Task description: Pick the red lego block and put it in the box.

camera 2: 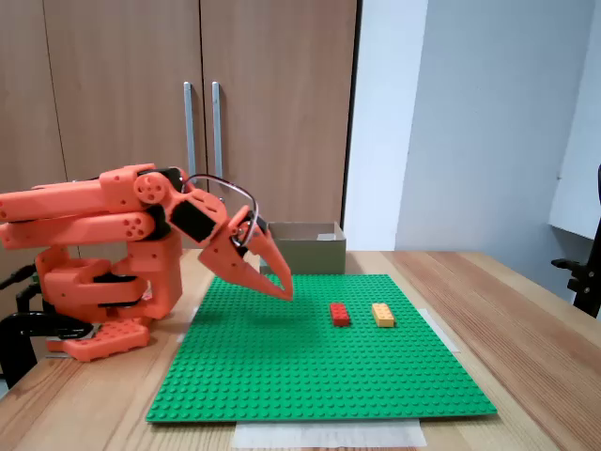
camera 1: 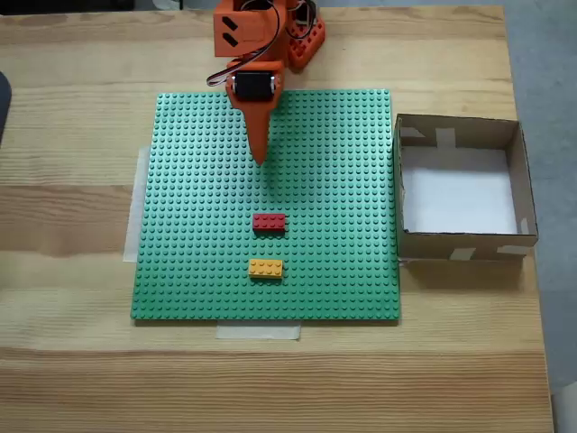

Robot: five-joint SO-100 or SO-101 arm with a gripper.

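Orange gripper [camera 1: 261,155] hangs nose-down over the far half of the green baseplate [camera 1: 198,271], its fingers drawn together to a narrow point and carrying nothing; from the side [camera 2: 282,289] it hovers just above the studs without touching them.

From there the red lego block [camera 1: 269,222] lies straight ahead of the tip, nearer the front edge of the plate in the top-down fixed view, with a clear strip of studs between them. Its long axis runs left to right in that view, across the line of the arm's reach, so the jaws would likely need to open and straddle its long sides.

Just beyond it, apart but near, sits the yellow-orange brick [camera 1: 265,268], lying the same way; a reach that overshoots could nudge it.

Off to the right in that view stands the box [camera 1: 518,189], empty, touching or almost touching the baseplate's edge. Nothing stands between block and box, though the cardboard wall must be cleared.
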